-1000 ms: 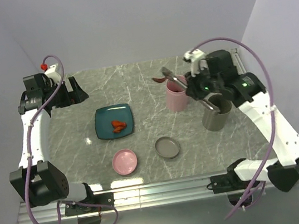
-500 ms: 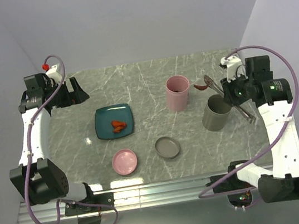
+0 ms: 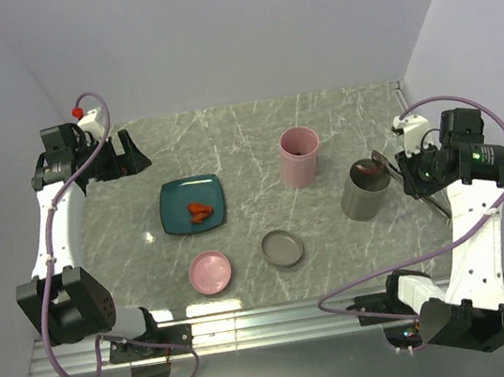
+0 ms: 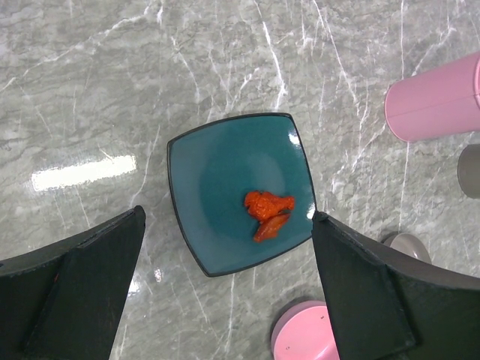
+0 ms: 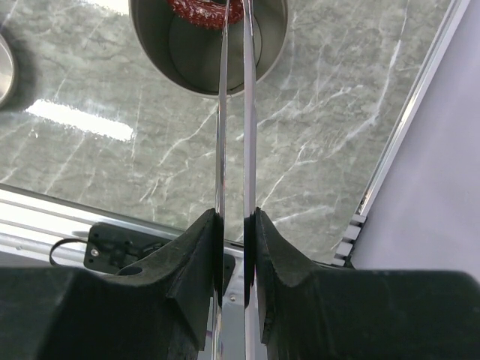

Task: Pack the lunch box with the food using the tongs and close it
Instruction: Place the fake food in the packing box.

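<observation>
R hand (image 5: 233,229) pinched on tongs (image 5: 232,112) | I see tongs pointing straight ahead, red bit (image 5: 201,10) at tips over cup (image 5: 154,45) | L hand (image 3: 126,156) wide open, empty

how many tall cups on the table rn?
2. The pink cup stands mid-table, right of the teal plate; the grey cup stands farther right, under the tips of the tongs. None looks hidden.

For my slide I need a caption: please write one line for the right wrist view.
Right gripper shut on silver tongs, which reach to a reddish piece at the grey cup's mouth.
</observation>
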Robot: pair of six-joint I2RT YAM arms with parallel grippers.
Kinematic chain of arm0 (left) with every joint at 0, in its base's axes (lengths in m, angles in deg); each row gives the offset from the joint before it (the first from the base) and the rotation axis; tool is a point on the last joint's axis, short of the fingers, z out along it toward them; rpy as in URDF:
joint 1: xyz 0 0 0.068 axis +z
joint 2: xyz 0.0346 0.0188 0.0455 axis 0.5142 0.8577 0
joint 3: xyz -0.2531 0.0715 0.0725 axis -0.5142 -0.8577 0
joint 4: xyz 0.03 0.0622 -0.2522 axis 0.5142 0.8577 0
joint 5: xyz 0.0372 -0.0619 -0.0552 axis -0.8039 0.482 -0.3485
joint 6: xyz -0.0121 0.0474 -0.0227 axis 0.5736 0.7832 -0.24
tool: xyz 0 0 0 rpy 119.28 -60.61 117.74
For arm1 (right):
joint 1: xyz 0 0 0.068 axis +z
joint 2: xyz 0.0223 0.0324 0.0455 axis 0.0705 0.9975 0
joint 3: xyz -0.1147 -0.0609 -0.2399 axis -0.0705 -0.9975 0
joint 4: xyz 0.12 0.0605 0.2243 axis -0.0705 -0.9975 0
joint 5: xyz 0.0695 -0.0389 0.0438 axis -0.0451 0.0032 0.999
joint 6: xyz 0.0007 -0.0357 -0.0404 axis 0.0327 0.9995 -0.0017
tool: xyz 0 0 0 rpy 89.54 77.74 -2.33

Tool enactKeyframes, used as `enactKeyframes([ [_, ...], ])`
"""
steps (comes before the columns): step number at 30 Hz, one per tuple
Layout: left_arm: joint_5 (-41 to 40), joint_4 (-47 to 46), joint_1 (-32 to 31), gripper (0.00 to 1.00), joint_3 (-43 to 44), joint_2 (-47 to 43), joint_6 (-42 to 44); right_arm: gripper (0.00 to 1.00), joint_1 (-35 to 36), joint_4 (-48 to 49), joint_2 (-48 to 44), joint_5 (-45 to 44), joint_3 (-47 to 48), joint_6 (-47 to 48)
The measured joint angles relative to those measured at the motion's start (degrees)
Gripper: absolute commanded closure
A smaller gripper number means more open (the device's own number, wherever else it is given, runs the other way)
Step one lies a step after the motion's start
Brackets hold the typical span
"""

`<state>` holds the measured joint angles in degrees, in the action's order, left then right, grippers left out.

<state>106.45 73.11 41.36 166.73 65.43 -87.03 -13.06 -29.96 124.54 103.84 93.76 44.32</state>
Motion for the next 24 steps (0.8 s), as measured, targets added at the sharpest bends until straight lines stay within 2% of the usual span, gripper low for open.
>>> enactKeyframes([
  [2, 0.2, 0.0, 0.0, 0.0, 0.0, 0.0, 0.0, 0.93, -0.1, -0.1, 0.0, 0.0, -0.2, 0.5],
  [6, 0.3, 0.0, 0.0, 0.01, 0.0, 0.0, 0.0, 0.75, -0.1, -0.3, 0.3, 0.0, -0.2, 1.1],
  [8, 0.3, 0.0, 0.0, 0.01, 0.0, 0.0, 0.0, 0.7, -0.1, -0.4, 0.6, 0.0, -0.2, 1.3],
  [18, 0.4, 0.0, 0.0, 0.01, 0.0, 0.0, 0.0, 0.59, -0.1, -1.2, 1.4, 0.0, 0.1, 1.4],
  [24, 0.4, 0.0, 0.0, 0.01, 0.0, 0.0, 0.0, 0.58, -0.1, -1.4, 3.2, 0.4, 2.8, 1.4],
])
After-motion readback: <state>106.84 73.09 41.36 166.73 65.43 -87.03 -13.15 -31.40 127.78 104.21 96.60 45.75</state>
